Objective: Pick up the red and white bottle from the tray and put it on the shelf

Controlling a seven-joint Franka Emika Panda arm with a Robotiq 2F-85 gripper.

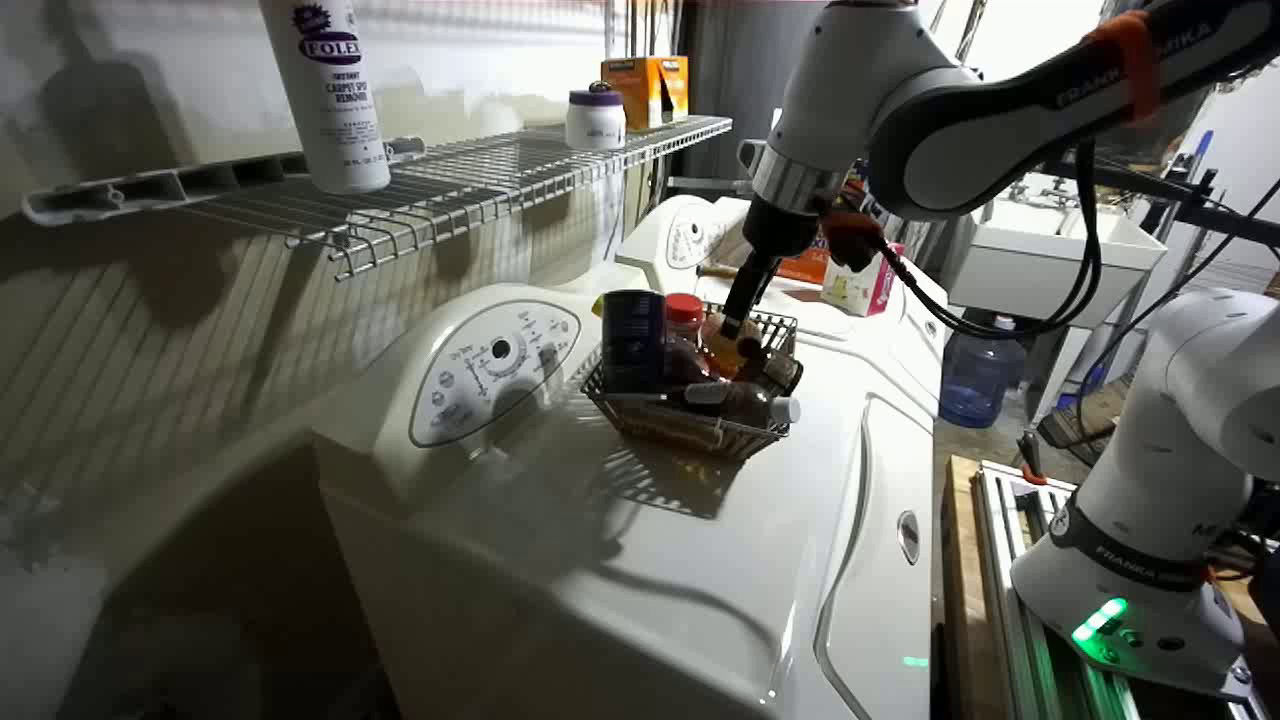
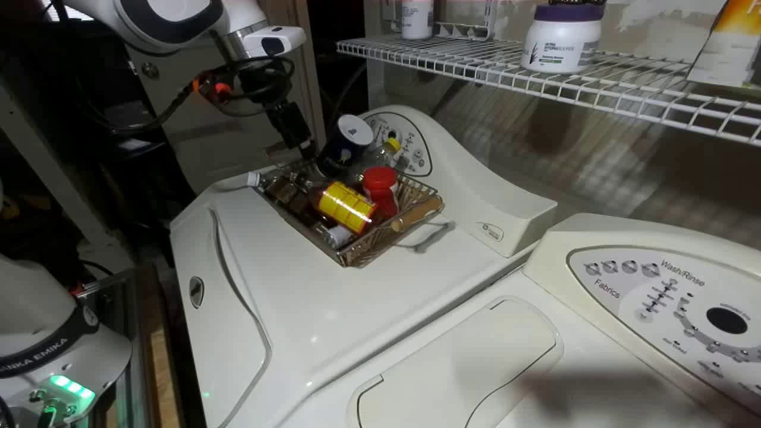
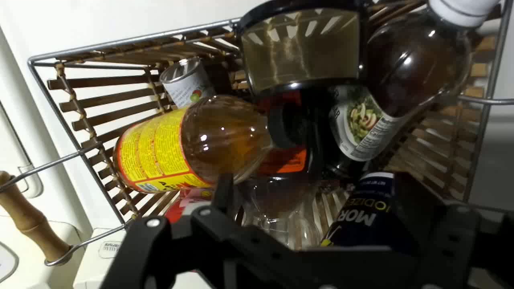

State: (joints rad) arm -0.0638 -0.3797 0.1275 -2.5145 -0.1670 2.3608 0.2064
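Observation:
The red and white bottle, with its red cap [image 1: 684, 307], stands in the tray; its red body [image 2: 387, 203] shows in an exterior view. In the wrist view only a red and pale part of what looks like the same bottle [image 3: 176, 210] shows, mostly hidden behind a finger. The tray [image 1: 690, 432] has slatted sides and a wire rim; it also shows in an exterior view [image 2: 371, 252] and the wrist view [image 3: 136, 39]. My gripper [image 3: 319, 182] is open above the tray, tilted, fingers pointing down; its fingertips show in both exterior views [image 1: 735, 325] [image 2: 307, 148]. The white wire shelf [image 1: 500, 190] [image 2: 505, 72] is above the machines.
The tray also holds a dark blue salt can [image 3: 361, 220] by one finger, a yellow-labelled bottle [image 3: 156, 152], a white-capped bottle [image 3: 417, 60] and a can [image 3: 186, 84]. On the shelf stand a purple-lidded jar [image 1: 596, 122], a tall white bottle [image 1: 335, 110] and an orange carton [image 1: 635, 95].

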